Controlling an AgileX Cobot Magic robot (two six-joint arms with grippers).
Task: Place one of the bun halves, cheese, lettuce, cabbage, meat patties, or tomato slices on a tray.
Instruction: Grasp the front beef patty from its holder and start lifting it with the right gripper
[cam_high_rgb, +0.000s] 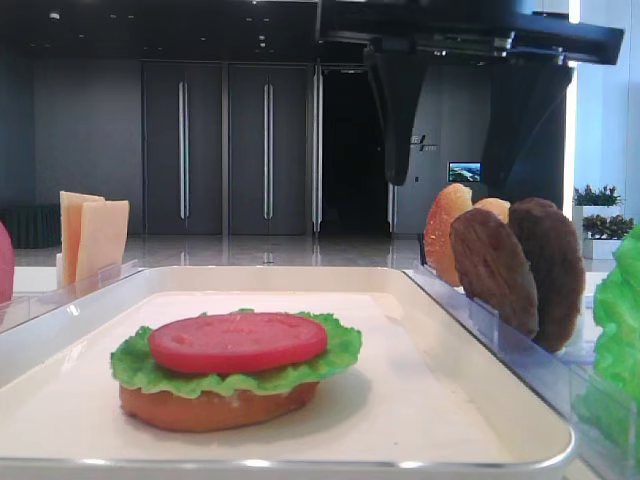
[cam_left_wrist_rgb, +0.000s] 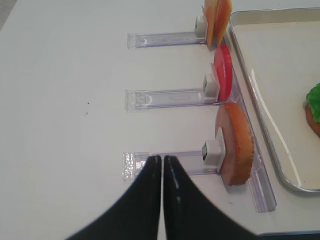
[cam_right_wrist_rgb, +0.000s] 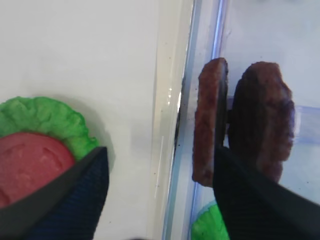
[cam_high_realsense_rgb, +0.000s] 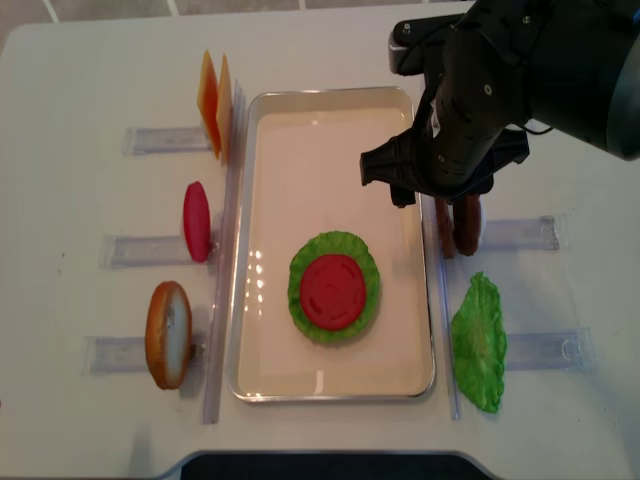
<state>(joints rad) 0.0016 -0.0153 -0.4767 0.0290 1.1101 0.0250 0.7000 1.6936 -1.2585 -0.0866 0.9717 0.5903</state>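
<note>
A cream tray (cam_high_realsense_rgb: 270, 200) holds a stack of a flat bun base (cam_high_rgb: 215, 407), a lettuce leaf (cam_high_rgb: 335, 350) and a tomato slice (cam_high_rgb: 237, 340). Two meat patties (cam_high_realsense_rgb: 456, 226) stand on edge in a clear rack just right of the tray. My right gripper (cam_right_wrist_rgb: 160, 167) hangs open above the tray's right rim; the nearer patty (cam_right_wrist_rgb: 209, 120) lies between its fingers, and the right finger (cam_right_wrist_rgb: 260, 200) covers the gap before the farther patty (cam_right_wrist_rgb: 265, 120). My left gripper (cam_left_wrist_rgb: 162, 161) is shut and empty over the table, left of a domed bun half (cam_left_wrist_rgb: 236, 145).
Left racks hold cheese slices (cam_high_realsense_rgb: 213, 100), a tomato slice (cam_high_realsense_rgb: 196, 220) and the bun half (cam_high_realsense_rgb: 168, 333). A second lettuce leaf (cam_high_realsense_rgb: 478, 342) stands in a rack at the right front. Two more bun halves (cam_high_rgb: 445, 230) stand behind the patties.
</note>
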